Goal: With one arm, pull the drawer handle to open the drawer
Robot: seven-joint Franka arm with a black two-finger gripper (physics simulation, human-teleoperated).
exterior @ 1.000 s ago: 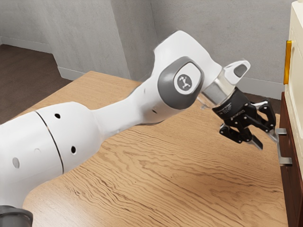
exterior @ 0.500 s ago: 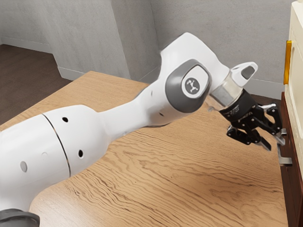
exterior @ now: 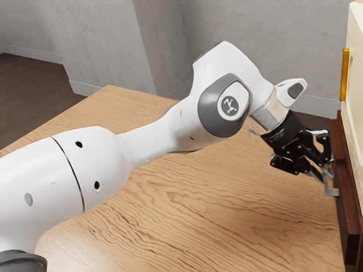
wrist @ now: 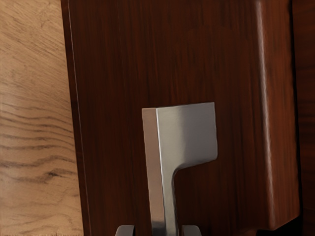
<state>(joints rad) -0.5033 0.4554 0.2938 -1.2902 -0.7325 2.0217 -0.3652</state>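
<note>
- We saw the wooden surface (exterior: 198, 232) spread out beneath our arm, its grain running in wavy lines.
- Our white arm (exterior: 93, 161) reached across it from the exterior view's left.
- The cream and dark-wood cabinet (exterior: 355, 85) stood at the exterior view's right.
- We had its dark red-brown drawer front (wrist: 221, 59) standing slightly proud of the wood behind it, so the drawer was a little open.
- Our black end effector (exterior: 327, 171) tilted down towards that front, its two fingers pinching the handle's bar from both sides.
- The grey metal handle (wrist: 189, 132) sat on the drawer front, one squared end mount showing just beyond our fingertips.
</note>
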